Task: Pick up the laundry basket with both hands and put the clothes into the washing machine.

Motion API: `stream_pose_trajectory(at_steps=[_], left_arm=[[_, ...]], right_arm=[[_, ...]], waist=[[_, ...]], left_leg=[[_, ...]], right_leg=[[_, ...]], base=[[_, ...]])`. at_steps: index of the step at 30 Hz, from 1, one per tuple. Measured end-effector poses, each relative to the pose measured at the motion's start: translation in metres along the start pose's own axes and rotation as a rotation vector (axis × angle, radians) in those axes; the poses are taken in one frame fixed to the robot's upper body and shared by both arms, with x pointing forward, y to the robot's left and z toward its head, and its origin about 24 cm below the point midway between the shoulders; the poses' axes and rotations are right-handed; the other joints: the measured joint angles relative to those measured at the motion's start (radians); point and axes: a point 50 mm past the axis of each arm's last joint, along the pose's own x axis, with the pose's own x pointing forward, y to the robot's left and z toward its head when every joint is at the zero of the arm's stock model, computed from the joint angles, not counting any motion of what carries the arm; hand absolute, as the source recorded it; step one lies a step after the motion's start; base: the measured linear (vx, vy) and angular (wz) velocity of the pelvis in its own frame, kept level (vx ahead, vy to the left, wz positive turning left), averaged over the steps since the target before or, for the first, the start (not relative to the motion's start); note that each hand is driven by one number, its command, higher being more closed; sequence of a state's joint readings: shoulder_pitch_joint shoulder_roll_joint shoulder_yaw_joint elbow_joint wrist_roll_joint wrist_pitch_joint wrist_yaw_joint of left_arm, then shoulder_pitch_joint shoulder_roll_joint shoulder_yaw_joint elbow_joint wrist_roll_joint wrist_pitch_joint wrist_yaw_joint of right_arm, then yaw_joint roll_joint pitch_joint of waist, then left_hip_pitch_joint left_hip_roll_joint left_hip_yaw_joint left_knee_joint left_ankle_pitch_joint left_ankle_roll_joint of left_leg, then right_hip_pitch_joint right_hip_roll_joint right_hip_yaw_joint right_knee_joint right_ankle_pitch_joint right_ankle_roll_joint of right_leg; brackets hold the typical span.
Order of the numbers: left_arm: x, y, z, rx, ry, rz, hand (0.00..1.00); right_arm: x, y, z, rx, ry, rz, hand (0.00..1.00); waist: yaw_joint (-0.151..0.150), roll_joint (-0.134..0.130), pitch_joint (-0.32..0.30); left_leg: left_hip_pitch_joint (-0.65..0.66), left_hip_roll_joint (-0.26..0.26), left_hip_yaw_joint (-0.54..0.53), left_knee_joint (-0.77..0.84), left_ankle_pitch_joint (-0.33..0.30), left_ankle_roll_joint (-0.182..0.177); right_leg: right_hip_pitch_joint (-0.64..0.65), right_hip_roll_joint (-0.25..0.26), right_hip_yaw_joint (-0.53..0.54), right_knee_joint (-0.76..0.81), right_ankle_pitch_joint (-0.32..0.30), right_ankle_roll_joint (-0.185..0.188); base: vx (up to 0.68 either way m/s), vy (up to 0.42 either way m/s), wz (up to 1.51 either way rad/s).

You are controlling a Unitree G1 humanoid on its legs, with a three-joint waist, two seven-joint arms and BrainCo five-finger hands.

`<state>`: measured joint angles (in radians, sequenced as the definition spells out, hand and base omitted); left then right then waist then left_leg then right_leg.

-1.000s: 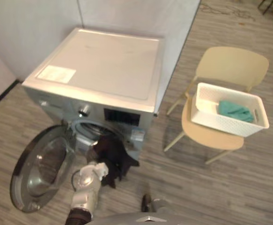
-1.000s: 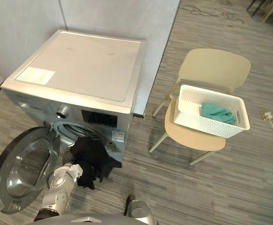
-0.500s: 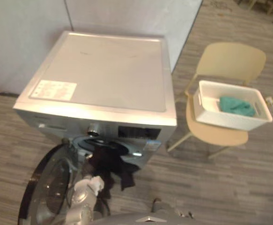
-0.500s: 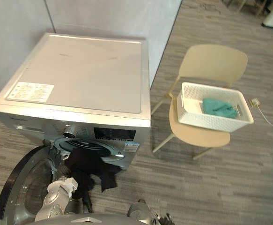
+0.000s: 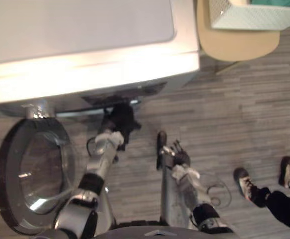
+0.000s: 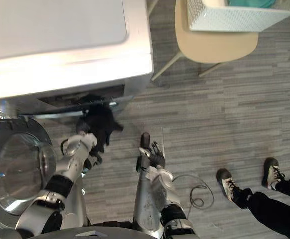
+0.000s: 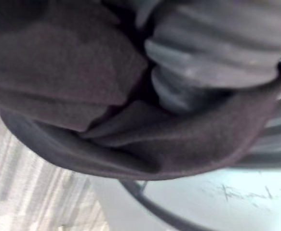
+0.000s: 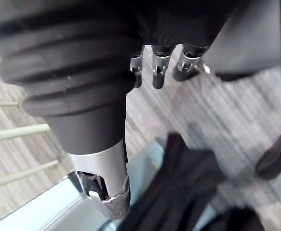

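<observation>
A black garment (image 5: 121, 119) hangs out of the washing machine's (image 5: 85, 45) drum mouth, just under the front panel. My left hand (image 5: 108, 141) is right up against the garment's lower edge. In the left wrist view the dark cloth (image 7: 82, 96) lies draped over the hand's ribbed cover (image 7: 217, 53) and hides the fingers. Over the floor in front of the machine, my right hand (image 6: 154, 155) holds nothing, its fingers (image 8: 154, 65) relaxed. The white laundry basket (image 6: 234, 17) stands on a beige chair (image 6: 209, 45) at the upper right, with a teal cloth (image 6: 249, 2) inside.
The machine's round door (image 5: 33, 179) stands swung open at the lower left, beside my left arm. A person's shoes (image 5: 245, 181) and dark trouser leg (image 5: 284, 206) are on the wood-pattern floor at the right.
The camera has tipped down and come closer to the machine. My left hand stays at the black garment by the drum mouth. My right hand and a person's shoes have come into view.
</observation>
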<state>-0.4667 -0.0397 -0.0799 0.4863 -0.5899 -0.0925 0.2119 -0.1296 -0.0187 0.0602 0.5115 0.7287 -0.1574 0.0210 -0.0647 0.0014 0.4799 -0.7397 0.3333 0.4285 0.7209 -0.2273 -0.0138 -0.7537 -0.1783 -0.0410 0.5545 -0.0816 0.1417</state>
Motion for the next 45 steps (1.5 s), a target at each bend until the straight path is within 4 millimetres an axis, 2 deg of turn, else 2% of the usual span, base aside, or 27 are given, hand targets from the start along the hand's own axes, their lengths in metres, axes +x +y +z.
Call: stream_pose_trajectory(at_steps=[2, 4, 6, 8, 9, 11, 13, 17, 20, 23, 24, 26, 27, 29, 30, 32, 38, 39, 43, 45], left_arm=[[0.008, -0.015, 0.023, -0.098, -0.080, -0.010, 1.00], [0.008, -0.018, 0.040, -0.151, -0.148, -0.011, 1.00], [0.009, -0.013, 0.055, -0.199, -0.205, 0.012, 1.00], [0.013, 0.004, 0.077, -0.268, -0.276, 0.110, 1.00], [0.014, 0.008, 0.084, -0.278, -0.299, 0.128, 1.00], [0.012, 0.021, 0.112, -0.324, -0.406, 0.165, 1.00], [0.009, 0.026, 0.126, -0.336, -0.463, 0.181, 1.00], [0.008, 0.035, 0.134, -0.382, -0.490, 0.210, 1.00], [0.008, 0.039, 0.137, -0.463, -0.488, 0.212, 1.00], [0.010, 0.037, 0.151, -0.500, -0.510, 0.184, 1.00], [0.012, 0.034, 0.160, -0.506, -0.527, 0.165, 1.00], [0.019, 0.014, 0.201, -0.513, -0.594, 0.082, 1.00], [0.022, 0.008, 0.215, -0.514, -0.609, 0.058, 1.00], [0.026, -0.019, 0.267, -0.521, -0.661, -0.024, 1.00], [0.026, -0.026, 0.277, -0.525, -0.670, -0.047, 1.00], [0.021, -0.057, 0.309, -0.498, -0.699, -0.152, 1.00], [0.000, -0.110, 0.351, -0.350, -0.775, -0.311, 1.00], [-0.004, -0.114, 0.357, -0.298, -0.806, -0.341, 1.00], [-0.007, -0.122, 0.358, -0.231, -0.822, -0.351, 1.00], [-0.007, -0.124, 0.358, -0.252, -0.823, -0.361, 1.00]], right_arm=[[0.000, 0.022, 0.007, 0.224, -0.061, 0.091, 0.00], [0.000, 0.035, 0.014, 0.348, -0.096, 0.165, 0.00], [-0.003, 0.046, 0.022, 0.432, -0.128, 0.237, 0.00], [-0.005, 0.055, 0.032, 0.510, -0.160, 0.318, 0.00], [-0.006, 0.057, 0.033, 0.520, -0.165, 0.330, 0.00], [-0.011, 0.062, 0.040, 0.575, -0.184, 0.399, 0.00], [-0.016, 0.061, 0.043, 0.593, -0.195, 0.429, 0.00], [-0.021, 0.058, 0.044, 0.595, -0.177, 0.462, 0.00], [-0.021, 0.058, 0.043, 0.590, -0.160, 0.476, 0.00], [-0.021, 0.059, 0.043, 0.590, -0.150, 0.482, 0.00], [-0.021, 0.060, 0.042, 0.590, -0.144, 0.484, 0.00], [-0.022, 0.061, 0.040, 0.587, -0.130, 0.492, 0.00], [-0.022, 0.062, 0.040, 0.587, -0.124, 0.495, 0.00], [-0.022, 0.066, 0.037, 0.588, -0.102, 0.506, 0.00], [-0.022, 0.066, 0.036, 0.590, -0.098, 0.508, 0.00], [-0.022, 0.066, 0.036, 0.603, -0.096, 0.507, 0.00], [-0.019, 0.062, 0.031, 0.636, -0.083, 0.480, 0.00], [-0.019, 0.059, 0.030, 0.638, -0.081, 0.469, 0.00], [-0.017, 0.049, 0.032, 0.646, -0.101, 0.439, 0.00], [-0.017, 0.042, 0.035, 0.638, -0.117, 0.423, 0.00]], waist=[[0.001, -0.001, 0.013], [0.009, -0.001, 0.031], [0.016, -0.003, 0.035], [0.028, -0.005, 0.042], [0.029, -0.005, 0.043], [0.033, -0.005, 0.045], [0.042, -0.005, 0.045], [0.059, -0.005, 0.045], [0.059, -0.005, 0.045], [0.059, -0.005, 0.045], [0.060, -0.006, 0.045], [0.060, -0.022, 0.045], [0.059, -0.027, 0.046], [0.053, -0.054, 0.055], [0.050, -0.059, 0.056], [0.046, -0.069, 0.057], [0.034, -0.088, 0.041], [0.030, -0.096, 0.028], [0.031, -0.113, 0.012], [0.030, -0.114, 0.003]], left_leg=[[-0.120, 0.018, -0.049, 0.083, -0.007, -0.004], [-0.201, 0.038, -0.082, 0.144, -0.012, -0.010], [-0.283, 0.053, -0.110, 0.204, -0.018, -0.013], [-0.362, 0.078, -0.142, 0.279, -0.029, -0.016], [-0.381, 0.080, -0.151, 0.292, -0.031, -0.019], [-0.437, 0.090, -0.180, 0.325, -0.031, -0.020], [-0.465, 0.094, -0.203, 0.337, -0.029, -0.025], [-0.474, 0.088, -0.213, 0.338, -0.024, -0.031], [-0.476, 0.083, -0.210, 0.317, -0.014, -0.031], [-0.476, 0.083, -0.201, 0.277, 0.006, -0.033], [-0.476, 0.084, -0.197, 0.263, 0.015, -0.032], [-0.475, 0.084, -0.180, 0.213, 0.041, -0.033], [-0.475, 0.084, -0.178, 0.199, 0.049, -0.033], [-0.476, 0.087, -0.166, 0.149, 0.078, -0.034], [-0.479, 0.087, -0.164, 0.137, 0.085, -0.035], [-0.492, 0.087, -0.165, 0.102, 0.106, -0.034], [-0.496, 0.092, -0.144, 0.040, 0.133, -0.033], [-0.499, 0.100, -0.127, 0.023, 0.135, -0.037], [-0.500, 0.123, -0.093, 0.008, 0.138, -0.038], [-0.502, 0.138, -0.067, 0.008, 0.138, -0.038]], right_leg=[[-0.127, -0.011, -0.016, 0.155, -0.077, -0.020], [-0.206, -0.014, -0.025, 0.249, -0.114, -0.028], [-0.293, -0.017, -0.028, 0.341, -0.149, -0.036], [-0.371, -0.014, -0.030, 0.439, -0.187, -0.050], [-0.388, -0.014, -0.030, 0.458, -0.194, -0.052], [-0.433, -0.013, -0.044, 0.506, -0.214, -0.062], [-0.445, -0.013, -0.060, 0.524, -0.225, -0.070], [-0.450, -0.023, -0.074, 0.542, -0.238, -0.077], [-0.452, -0.025, -0.078, 0.525, -0.235, -0.078], [-0.452, -0.015, -0.083, 0.480, -0.211, -0.079], [-0.452, -0.009, -0.084, 0.463, -0.202, -0.079], [-0.457, -0.001, -0.092, 0.414, -0.175, -0.083], [-0.459, 0.002, -0.095, 0.400, -0.166, -0.084], [-0.459, 0.012, -0.109, 0.344, -0.135, -0.090], [-0.459, 0.014, -0.111, 0.332, -0.129, -0.092], [-0.458, 0.019, -0.135, 0.288, -0.106, -0.094], [-0.449, 0.028, -0.160, 0.200, -0.065, -0.088], [-0.451, 0.028, -0.169, 0.172, -0.052, -0.086], [-0.455, 0.027, -0.184, 0.130, -0.026, -0.087], [-0.462, 0.028, -0.184, 0.118, -0.020, -0.093]], base=[[-0.08, -0.162, 0.40], [-0.02, -0.187, 0.22], [0.00, -0.189, 0.14], [0.02, -0.171, 0.03], [0.01, -0.122, 0.05], [-0.01, -0.098, 0.09], [-0.01, -0.074, 0.12], [-0.02, -0.059, 0.12], [-0.03, -0.043, 0.04], [-0.01, -0.028, -0.06], [0.00, -0.024, -0.10], [-0.02, -0.032, -0.11], [-0.04, -0.033, -0.13], [-0.03, -0.011, -0.13], [-0.02, 0.011, -0.05], [0.00, 0.000, 0.00], [0.01, 0.037, -0.07], [0.00, 0.044, -0.17], [0.00, 0.030, -0.12], [-0.01, 0.013, -0.09]])
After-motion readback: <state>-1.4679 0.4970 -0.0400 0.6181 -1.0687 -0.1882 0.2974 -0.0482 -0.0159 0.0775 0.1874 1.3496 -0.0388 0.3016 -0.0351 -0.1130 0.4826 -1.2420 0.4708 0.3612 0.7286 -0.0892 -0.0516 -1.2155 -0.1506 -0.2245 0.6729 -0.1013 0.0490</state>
